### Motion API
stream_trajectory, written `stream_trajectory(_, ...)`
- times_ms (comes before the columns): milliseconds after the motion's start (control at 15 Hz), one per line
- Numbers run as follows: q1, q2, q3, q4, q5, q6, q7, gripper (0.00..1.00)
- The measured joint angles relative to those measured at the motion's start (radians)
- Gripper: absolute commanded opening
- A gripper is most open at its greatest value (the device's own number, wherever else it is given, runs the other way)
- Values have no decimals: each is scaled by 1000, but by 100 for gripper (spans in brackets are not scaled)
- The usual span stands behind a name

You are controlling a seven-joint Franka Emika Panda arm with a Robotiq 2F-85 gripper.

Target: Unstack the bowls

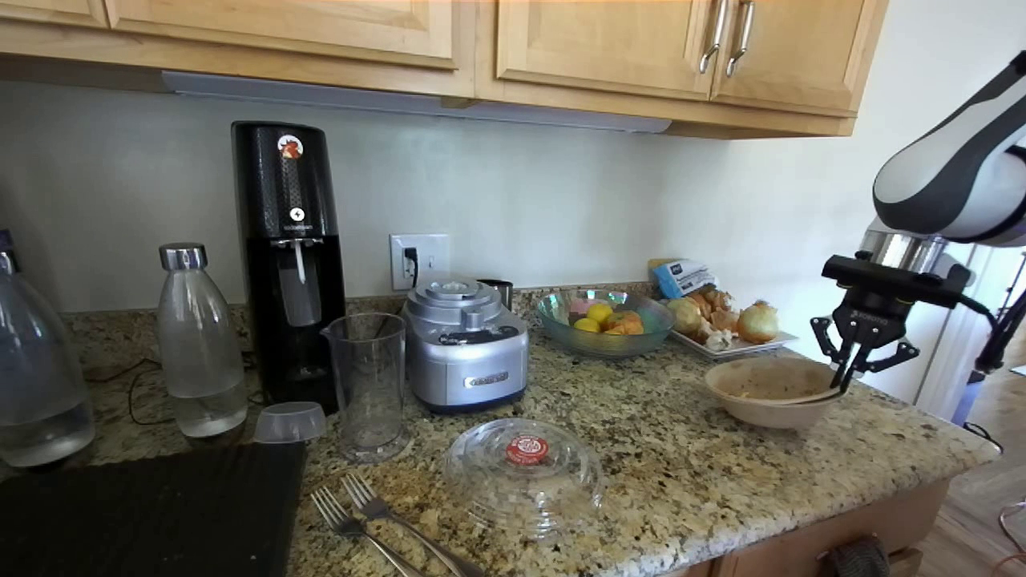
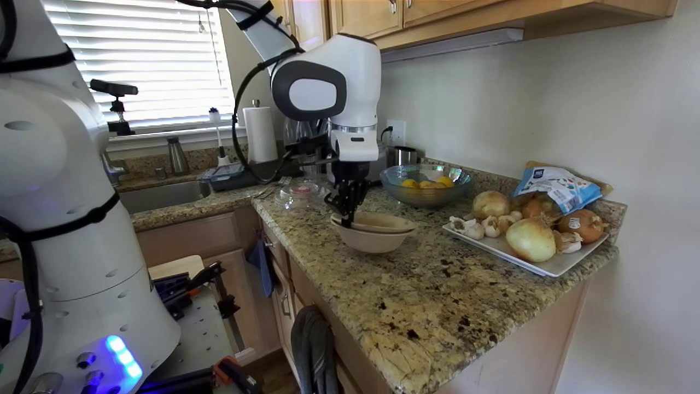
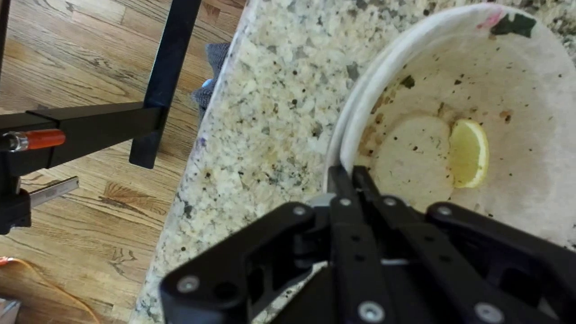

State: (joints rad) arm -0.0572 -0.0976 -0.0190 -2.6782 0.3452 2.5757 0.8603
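Nesting in the round beige lower bowl (image 2: pixel 373 243), the matching upper bowl (image 3: pixel 463 96) is being clamped at its rim by the black claw (image 3: pixel 348 171). From one-sided tilting, spilling of the yellow lemon wedge (image 3: pixel 469 153) is being risked. Room is being offered by the speckled granite surface (image 2: pixel 415 312) at five o'clock in an exterior view, its edge showing at nine in the wrist view.

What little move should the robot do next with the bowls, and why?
Probably lift the top bowl slowly: the gripper seems to pinch its rim, and that bowl sits in the bottom bowl. Going gently may keep the lemon piece inside.
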Motion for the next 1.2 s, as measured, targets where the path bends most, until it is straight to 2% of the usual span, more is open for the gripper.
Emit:
stream_trajectory(133, 0, -1, -1, 6, 9, -3, -27, 5)
stream_trajectory(533, 1, -18, -18, 27, 183, -47, -259, 4)
stream_trajectory(1200, 0, -125, -45, 26, 243, -48, -375, 4)
